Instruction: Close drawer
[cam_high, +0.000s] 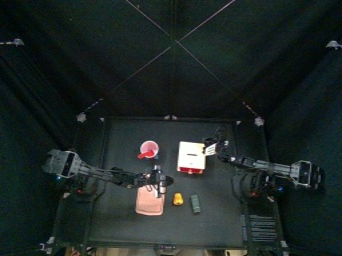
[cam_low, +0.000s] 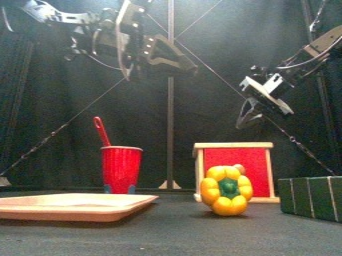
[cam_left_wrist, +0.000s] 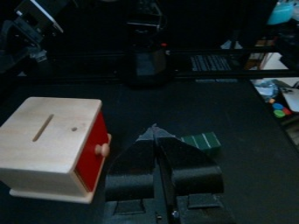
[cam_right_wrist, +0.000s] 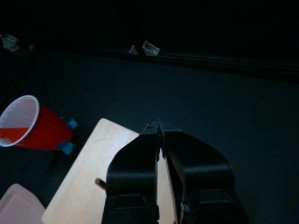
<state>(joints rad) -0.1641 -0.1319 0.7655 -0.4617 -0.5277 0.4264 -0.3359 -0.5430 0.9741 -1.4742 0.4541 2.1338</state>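
While both arms hang above the table, the small white cabinet stands toward the table's back, right of centre. The drawer shows as an orange-red face set flush in the cabinet's white frame in the front view, and the left wrist view shows that red face with a small pale knob on it, level with the cabinet's front.

Just in front of the cabinet sits a yellow bell pepper with a green stem. To the cabinet's left stands a red cup with a red stick leaning in it, and nearer the front lies a flat pink board. A dark green block sits in front of the cabinet.

The left gripper has its jaws pressed together, holding nothing, up above the board. The right gripper, jaws likewise together and empty, hovers over the cabinet's pale top.
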